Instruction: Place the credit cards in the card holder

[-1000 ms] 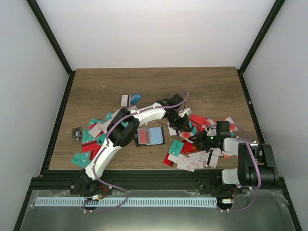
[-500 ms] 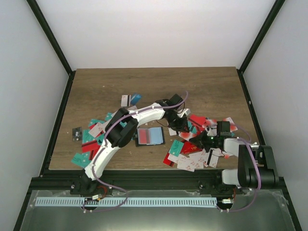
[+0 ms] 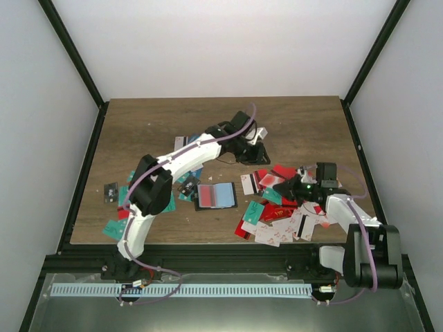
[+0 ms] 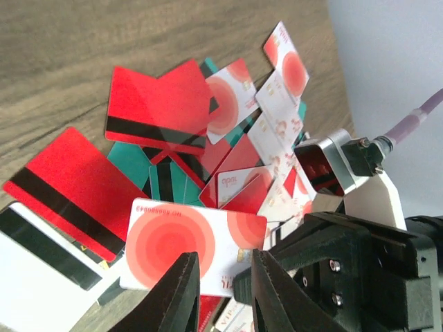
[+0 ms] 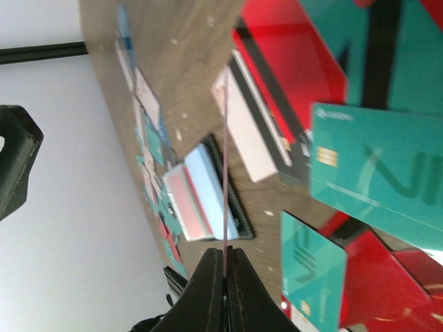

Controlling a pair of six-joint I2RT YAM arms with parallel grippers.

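Note:
The card holder (image 3: 216, 196) lies open on the table, showing pink and pale blue sleeves; it also shows in the right wrist view (image 5: 201, 194). Credit cards (image 3: 273, 225) in red, teal and white lie scattered to its right and left. My right gripper (image 3: 285, 187) (image 5: 226, 252) is shut on a white card with red circles (image 4: 183, 242), seen edge-on in the right wrist view (image 5: 226, 159), held above the pile right of the holder. My left gripper (image 3: 252, 158) (image 4: 221, 287) is open and empty, above the table behind the pile, facing the held card.
More cards lie on the left side (image 3: 131, 200) and behind the holder (image 3: 187, 142). A small black item (image 3: 110, 191) sits near the left edge. Red cards with dark stripes (image 4: 159, 107) and teal cards (image 5: 377, 173) lie under the grippers.
My left arm has swung back from the card pile toward the far side of the table. My right gripper has closed on the card and lifted it.

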